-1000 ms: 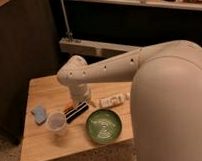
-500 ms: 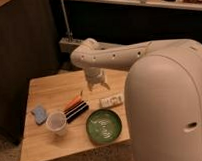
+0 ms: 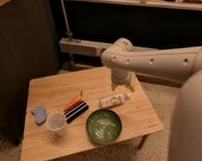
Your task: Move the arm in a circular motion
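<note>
The arm point(image 3: 154, 60) is off-white and thick, with small dark screw holes. It reaches in from the right above the far part of the wooden table point(image 3: 55, 91). It bends at a rounded joint point(image 3: 116, 53), and a short tapered segment points down from there. The gripper point(image 3: 123, 87) sits at that lower tip, above the table's far right area and just behind a white packet point(image 3: 112, 100). Nothing hangs from it that I can see.
On the table are a green bowl point(image 3: 103, 126), a clear plastic cup point(image 3: 56, 121), a blue sponge point(image 3: 39, 113) and orange and black sticks point(image 3: 74, 107). A dark cabinet point(image 3: 23, 52) stands left. A metal rail point(image 3: 81, 45) runs behind. The robot's bulky body point(image 3: 188, 127) fills the right.
The arm has swung from over the table's middle left toward the far right. Its bent joint and tip have moved right and back. The table items have not moved.
</note>
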### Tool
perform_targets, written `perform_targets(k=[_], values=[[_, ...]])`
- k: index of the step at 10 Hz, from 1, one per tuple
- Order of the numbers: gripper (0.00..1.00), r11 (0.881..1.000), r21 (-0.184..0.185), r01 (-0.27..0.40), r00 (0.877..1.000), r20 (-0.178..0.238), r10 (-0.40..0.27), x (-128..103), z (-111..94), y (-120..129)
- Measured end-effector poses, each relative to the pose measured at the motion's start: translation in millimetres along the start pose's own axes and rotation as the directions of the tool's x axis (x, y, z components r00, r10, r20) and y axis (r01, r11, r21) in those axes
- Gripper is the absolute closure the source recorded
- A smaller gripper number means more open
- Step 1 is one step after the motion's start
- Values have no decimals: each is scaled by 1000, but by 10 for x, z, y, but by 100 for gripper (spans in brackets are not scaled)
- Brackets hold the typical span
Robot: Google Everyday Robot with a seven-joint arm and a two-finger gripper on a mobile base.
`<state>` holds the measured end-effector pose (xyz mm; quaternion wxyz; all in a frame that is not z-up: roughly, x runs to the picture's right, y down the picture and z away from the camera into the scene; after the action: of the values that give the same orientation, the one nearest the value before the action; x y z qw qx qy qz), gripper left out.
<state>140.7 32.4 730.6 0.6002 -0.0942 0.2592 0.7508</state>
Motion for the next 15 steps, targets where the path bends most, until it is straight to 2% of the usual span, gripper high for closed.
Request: perform_targets(k=[1,2,3,6,7,9,11,12,13,14,15], values=[[35,999,-26,-30,1000,8,30,72,-6,-187],[35,994,-92,-64,998,4,64,288,12,-503],[35,991,-117,-65,998,-9,65,461,53,-678],[35,989,-146,-9,999,-49,1,963,98,-785],[35,987,-162,16,998,-62,-26,1139,83,-706],[35,975,-207,83,992,-78,-101,1463,10,-394],[35,953,-251,171,977,-84,-198,1689,-96,75],[35,932,-278,232,961,-80,-263,1794,-175,428],[35,918,-291,271,950,-75,-304,1844,-236,677],[35,902,-300,312,936,-64,-345,1848,-301,949],[35,878,-307,367,917,-40,-397,1773,-384,1313]])
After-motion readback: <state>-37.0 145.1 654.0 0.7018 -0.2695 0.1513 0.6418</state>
